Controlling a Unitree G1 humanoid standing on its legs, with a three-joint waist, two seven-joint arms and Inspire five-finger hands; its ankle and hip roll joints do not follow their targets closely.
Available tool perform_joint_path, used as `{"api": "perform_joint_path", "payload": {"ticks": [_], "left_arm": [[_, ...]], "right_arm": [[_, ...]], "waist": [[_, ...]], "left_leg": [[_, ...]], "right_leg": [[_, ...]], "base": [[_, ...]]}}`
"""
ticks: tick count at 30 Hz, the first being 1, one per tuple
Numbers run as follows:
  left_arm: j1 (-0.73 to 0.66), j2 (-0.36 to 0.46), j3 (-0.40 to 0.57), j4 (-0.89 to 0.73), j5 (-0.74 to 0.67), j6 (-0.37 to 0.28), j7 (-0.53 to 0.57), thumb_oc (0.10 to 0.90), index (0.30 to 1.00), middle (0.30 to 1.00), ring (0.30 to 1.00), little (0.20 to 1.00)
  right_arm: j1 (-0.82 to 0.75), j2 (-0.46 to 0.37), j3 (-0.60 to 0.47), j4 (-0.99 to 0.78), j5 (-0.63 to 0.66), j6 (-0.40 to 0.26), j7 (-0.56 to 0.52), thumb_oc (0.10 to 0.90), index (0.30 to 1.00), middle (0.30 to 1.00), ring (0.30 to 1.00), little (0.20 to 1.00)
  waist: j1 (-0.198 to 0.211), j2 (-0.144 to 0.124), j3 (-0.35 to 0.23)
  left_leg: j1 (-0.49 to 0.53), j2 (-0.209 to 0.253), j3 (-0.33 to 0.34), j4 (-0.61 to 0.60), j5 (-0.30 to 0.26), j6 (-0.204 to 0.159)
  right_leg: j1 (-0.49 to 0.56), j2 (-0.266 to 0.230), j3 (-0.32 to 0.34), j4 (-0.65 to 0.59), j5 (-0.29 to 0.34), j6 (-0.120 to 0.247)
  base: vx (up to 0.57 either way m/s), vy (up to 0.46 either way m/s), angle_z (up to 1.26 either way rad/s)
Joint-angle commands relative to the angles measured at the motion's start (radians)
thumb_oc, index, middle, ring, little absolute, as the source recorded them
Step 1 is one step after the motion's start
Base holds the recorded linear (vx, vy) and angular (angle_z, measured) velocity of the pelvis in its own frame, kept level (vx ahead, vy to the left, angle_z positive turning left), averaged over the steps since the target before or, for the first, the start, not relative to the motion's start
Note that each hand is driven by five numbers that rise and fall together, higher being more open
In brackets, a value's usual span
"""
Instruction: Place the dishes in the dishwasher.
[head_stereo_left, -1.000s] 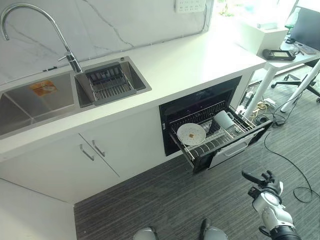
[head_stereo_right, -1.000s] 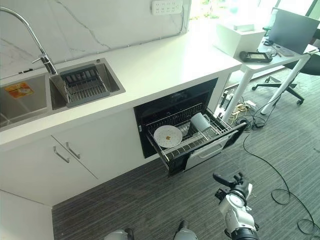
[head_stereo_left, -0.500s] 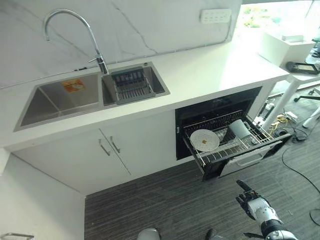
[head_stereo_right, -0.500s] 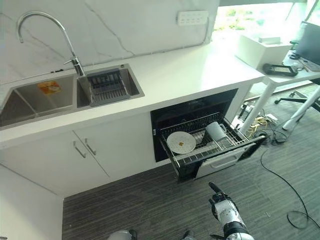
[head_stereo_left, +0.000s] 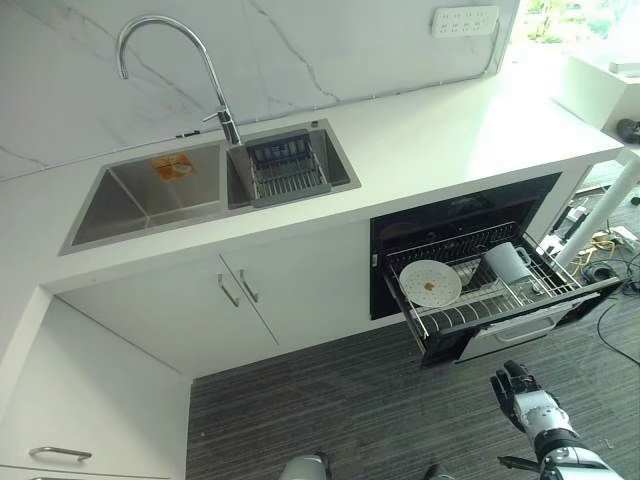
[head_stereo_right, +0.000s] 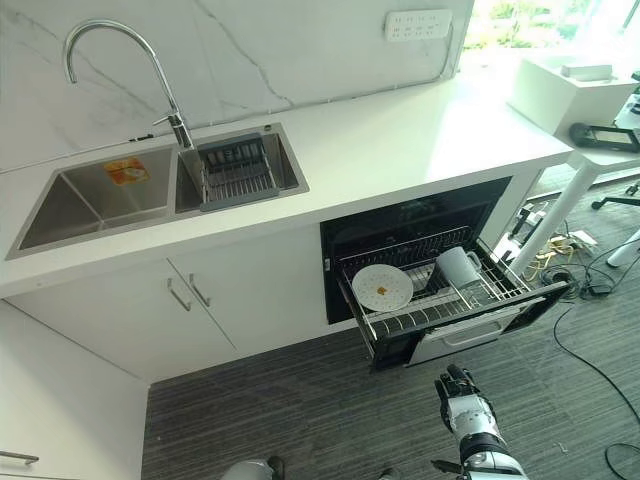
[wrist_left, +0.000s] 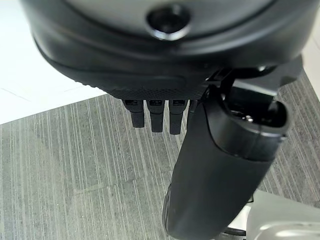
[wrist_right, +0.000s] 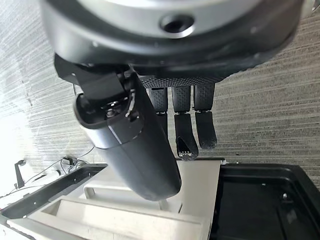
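- Two dishes are seen in the pulled-out dishwasher rack (head_stereo_left: 560, 290) below the surface (head_stereo_left: 450, 140): a white plate (head_stereo_left: 430, 283) standing tilted on the tines, and a white mug (head_stereo_left: 509, 264) lying on its side just beside it.
- The right robot hand (head_stereo_left: 524, 403) hangs low over the floor (head_stereo_left: 330, 410), in front of the rack and apart from it; its fingers (wrist_right: 184, 125) are closed and nothing is held.
- The left robot hand (wrist_left: 165, 85) is seen above the floor with fingers loosely extended, also empty.
- Both dishes are judged stiff, glazed, slippery and breakable.
- The plate is best taken by its rim, the mug round its body or handle.
- A sink (head_stereo_left: 150, 195) with a drain basket (head_stereo_left: 288, 167) is set into the surface; whether dishes remain there cannot be told.
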Motion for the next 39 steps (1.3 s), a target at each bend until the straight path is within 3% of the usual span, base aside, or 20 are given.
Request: {"api": "perform_joint_path", "payload": {"ticks": [1,9,19,21,30,33,39], "left_arm": [[0.012,0.046,-0.040,0.008,-0.010,0.037,0.033,0.800,0.900,0.900,0.900,0.900],[0.024,0.052,-0.038,-0.018,0.000,0.061,0.031,0.800,0.900,0.900,0.900,0.900],[0.010,0.086,-0.008,0.000,0.026,0.040,-0.029,0.800,0.900,0.900,0.900,0.900],[0.010,0.089,0.000,0.014,0.028,0.033,-0.035,0.800,0.900,0.900,0.900,0.900],[0.013,0.097,0.046,0.081,0.034,-0.003,-0.054,0.800,0.900,0.900,0.900,0.900],[0.022,0.105,0.072,0.095,0.049,-0.002,-0.053,0.800,0.900,0.900,0.900,0.900],[0.029,0.135,0.134,0.109,0.090,-0.005,-0.086,0.800,0.900,0.900,0.900,0.900]], "right_arm": [[-0.119,-0.058,-0.058,0.017,-0.004,-0.042,0.000,0.400,0.300,0.300,0.300,0.300],[-0.235,-0.130,-0.025,-0.010,-0.073,-0.047,-0.087,0.400,0.300,0.300,0.300,0.300],[-0.590,-0.317,0.088,0.042,-0.120,0.020,-0.109,0.400,0.300,0.300,0.300,0.300],[-0.636,-0.330,0.109,0.058,-0.144,0.028,-0.099,0.400,0.300,0.300,0.300,0.300],[-0.852,-0.404,0.217,0.083,-0.281,0.080,-0.052,0.400,0.300,0.300,0.300,0.300],[-0.918,-0.436,0.258,0.098,-0.298,0.076,0.013,0.400,0.300,0.300,0.300,0.300],[-1.004,-0.472,0.339,0.072,-0.383,0.033,0.269,0.400,0.300,0.300,0.300,0.300]], "waist": [[0.037,-0.006,0.025],[0.080,0.020,0.043],[0.169,0.061,0.082],[0.182,0.061,0.078],[0.237,0.057,0.075],[0.257,0.059,0.072],[0.277,0.070,0.077]], "left_leg": [[0.040,0.037,-0.021,-0.007,-0.097,-0.051],[-0.002,0.006,-0.051,-0.007,-0.082,-0.050],[-0.093,-0.031,-0.099,-0.007,-0.053,-0.052],[-0.089,-0.033,-0.110,-0.007,-0.071,-0.058],[-0.118,-0.055,-0.144,-0.007,-0.063,-0.059],[-0.135,-0.065,-0.157,-0.007,-0.060,-0.059],[-0.180,-0.089,-0.174,-0.007,-0.049,-0.057]], "right_leg": [[0.021,-0.051,0.028,0.000,-0.073,0.098],[0.005,-0.086,0.007,0.000,-0.059,0.112],[-0.036,-0.144,-0.038,0.000,-0.048,0.127],[-0.026,-0.147,-0.032,0.000,-0.071,0.139],[-0.015,-0.183,-0.067,0.000,-0.067,0.148],[-0.012,-0.194,-0.079,0.000,-0.067,0.152],[-0.033,-0.206,-0.083,0.000,-0.066,0.158]], "base": [[0.06,0.052,0.12],[0.03,0.072,0.18],[0.00,0.101,0.21],[0.17,0.081,0.21],[0.10,0.068,0.10],[0.08,0.010,0.10],[0.02,0.008,0.14]]}}
